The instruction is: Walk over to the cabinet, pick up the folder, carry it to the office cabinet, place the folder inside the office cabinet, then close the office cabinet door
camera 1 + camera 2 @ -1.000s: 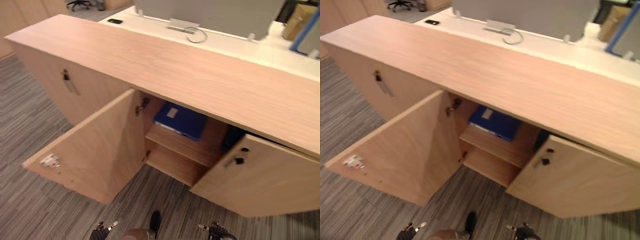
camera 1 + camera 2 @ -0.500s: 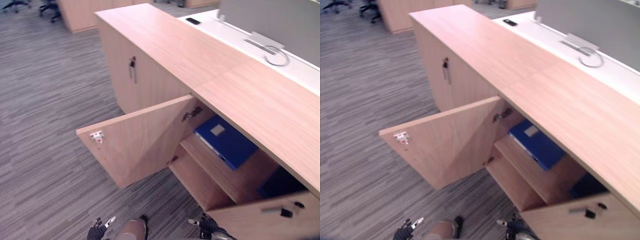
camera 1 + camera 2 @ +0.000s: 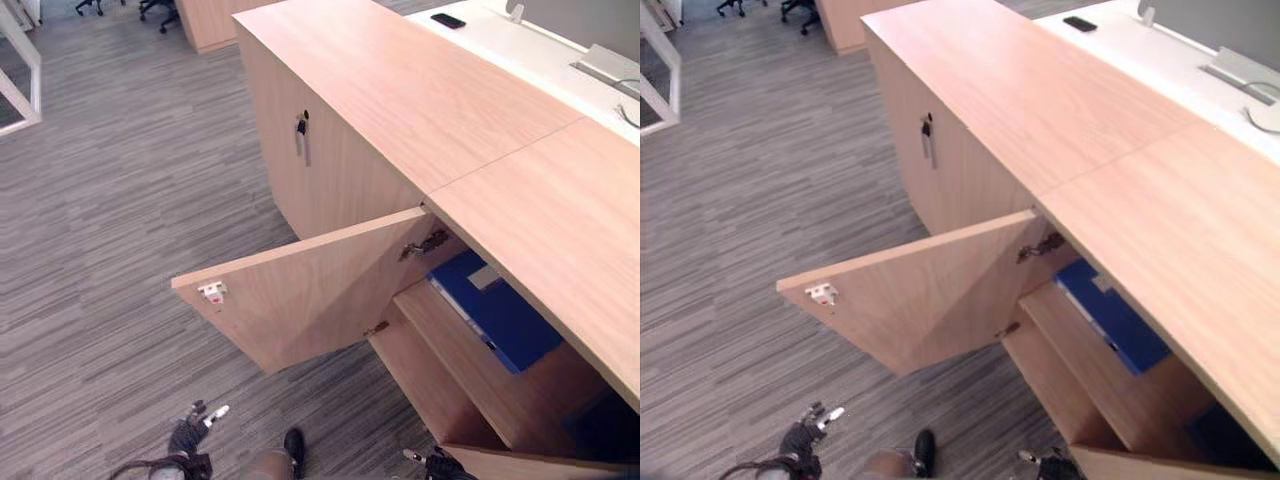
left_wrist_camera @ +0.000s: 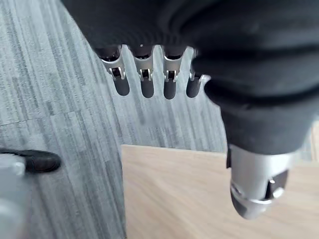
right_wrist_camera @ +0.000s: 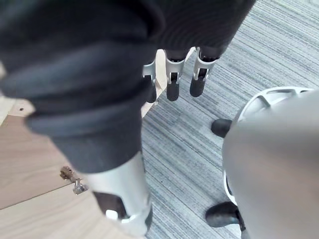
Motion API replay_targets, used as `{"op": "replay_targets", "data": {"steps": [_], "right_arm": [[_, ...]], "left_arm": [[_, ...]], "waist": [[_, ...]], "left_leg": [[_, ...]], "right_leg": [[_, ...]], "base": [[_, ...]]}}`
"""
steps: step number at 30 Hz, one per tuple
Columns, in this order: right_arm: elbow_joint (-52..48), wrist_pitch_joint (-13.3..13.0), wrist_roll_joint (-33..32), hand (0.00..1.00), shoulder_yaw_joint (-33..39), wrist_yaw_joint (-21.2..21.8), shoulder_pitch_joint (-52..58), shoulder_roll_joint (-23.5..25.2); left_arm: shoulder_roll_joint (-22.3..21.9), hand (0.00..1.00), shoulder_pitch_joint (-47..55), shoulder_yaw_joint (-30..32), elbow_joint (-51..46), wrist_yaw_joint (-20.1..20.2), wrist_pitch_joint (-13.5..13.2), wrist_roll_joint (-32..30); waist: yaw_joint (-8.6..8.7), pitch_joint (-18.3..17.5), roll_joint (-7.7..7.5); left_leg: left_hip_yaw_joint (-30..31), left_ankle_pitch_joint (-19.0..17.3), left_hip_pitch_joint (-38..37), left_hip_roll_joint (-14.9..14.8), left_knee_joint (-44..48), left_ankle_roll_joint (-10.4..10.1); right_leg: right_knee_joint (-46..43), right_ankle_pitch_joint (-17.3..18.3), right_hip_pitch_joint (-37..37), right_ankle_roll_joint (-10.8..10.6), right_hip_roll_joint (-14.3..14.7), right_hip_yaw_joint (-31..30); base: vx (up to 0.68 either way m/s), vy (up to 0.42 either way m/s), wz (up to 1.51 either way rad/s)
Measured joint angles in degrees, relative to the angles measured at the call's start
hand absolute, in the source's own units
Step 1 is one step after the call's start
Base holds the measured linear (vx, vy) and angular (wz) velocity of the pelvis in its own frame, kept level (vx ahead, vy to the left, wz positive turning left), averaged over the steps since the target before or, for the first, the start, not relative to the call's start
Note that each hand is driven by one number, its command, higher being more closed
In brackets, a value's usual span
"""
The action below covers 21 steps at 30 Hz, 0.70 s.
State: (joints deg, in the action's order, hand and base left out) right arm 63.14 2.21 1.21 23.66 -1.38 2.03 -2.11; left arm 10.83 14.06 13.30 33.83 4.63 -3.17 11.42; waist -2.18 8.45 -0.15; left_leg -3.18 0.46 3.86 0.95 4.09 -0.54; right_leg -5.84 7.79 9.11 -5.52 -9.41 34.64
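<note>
An office: grey striped carpet (image 3: 100,250) runs under a long low light-wood storage cabinet (image 3: 420,90). Along its far edge stands a white desk (image 3: 520,45) with a grey partition screen (image 3: 1210,12). Black swivel chairs (image 3: 155,8) stand beyond.

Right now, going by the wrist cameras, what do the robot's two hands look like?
They look alike. The left hand and the right hand each have a dark ribbed cover over the back and wrist. Slim silver fingers with rounded dark tips come out of it, and a thicker silver thumb sits apart.
</note>
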Motion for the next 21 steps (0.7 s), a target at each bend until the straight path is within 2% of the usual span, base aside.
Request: {"op": "replay_targets", "data": {"steps": [5, 6, 11, 15, 21], "right_arm": [[-0.08, -0.02, -0.04, 0.00, -0.06, 0.07, 0.00, 0.14], [-0.07, -0.01, -0.04, 0.00, -0.09, 0.21, 0.06, 0.15], [-0.34, -0.05, -0.11, 0.00, -0.21, 1.10, 0.21, 0.58], [-0.43, -0.09, -0.10, 0.00, -0.17, 1.25, 0.35, 0.60], [-0.63, -0.10, -0.07, 0.00, -0.14, 1.37, 0.56, 0.44]], "left_arm": [[4.42, 0.00, -2.21, 2.89, -5.86, -1.22, 0.85, -5.93], [5.90, 0.00, -3.62, 4.02, -7.41, -2.80, 1.09, -8.70], [9.78, 0.00, -7.84, 4.72, -11.68, -6.79, 1.18, -14.21], [11.31, 0.00, -12.09, 0.97, -12.07, -7.65, 1.06, -16.47], [11.02, 0.00, -14.72, -7.97, -12.03, -8.02, 1.02, -19.16]], "waist": [[0.21, -0.01, 0.22], [0.15, -0.01, 0.24], [0.58, -0.05, 0.27], [1.49, -0.30, 0.24], [2.33, -0.22, 0.43]], "left_leg": [[-1.04, 3.42, -4.00, -1.54, -7.22, -0.79], [-2.13, 3.60, -4.97, -1.72, -8.23, -0.74], [-5.10, 3.89, -6.66, -1.75, -8.97, -0.34], [-6.20, 4.16, -7.03, -1.40, -9.04, 0.06], [-6.58, 4.65, -6.84, -1.24, -9.49, 0.17]], "right_leg": [[0.19, -0.81, 0.00, 1.22, 1.53, -0.55], [0.24, -1.04, 0.00, 1.54, 1.62, -1.53], [1.07, -2.82, 0.00, 1.72, 1.56, -4.70], [1.56, -3.34, -0.18, 1.79, 1.26, -5.87], [3.39, -2.80, -0.56, 2.02, 1.49, -6.48]], "base": [[-0.02, -0.073, -0.14], [-0.03, -0.002, -0.32], [-0.08, 0.034, -0.37], [-0.10, 0.027, -0.18], [-0.16, 0.000, -0.11]]}}
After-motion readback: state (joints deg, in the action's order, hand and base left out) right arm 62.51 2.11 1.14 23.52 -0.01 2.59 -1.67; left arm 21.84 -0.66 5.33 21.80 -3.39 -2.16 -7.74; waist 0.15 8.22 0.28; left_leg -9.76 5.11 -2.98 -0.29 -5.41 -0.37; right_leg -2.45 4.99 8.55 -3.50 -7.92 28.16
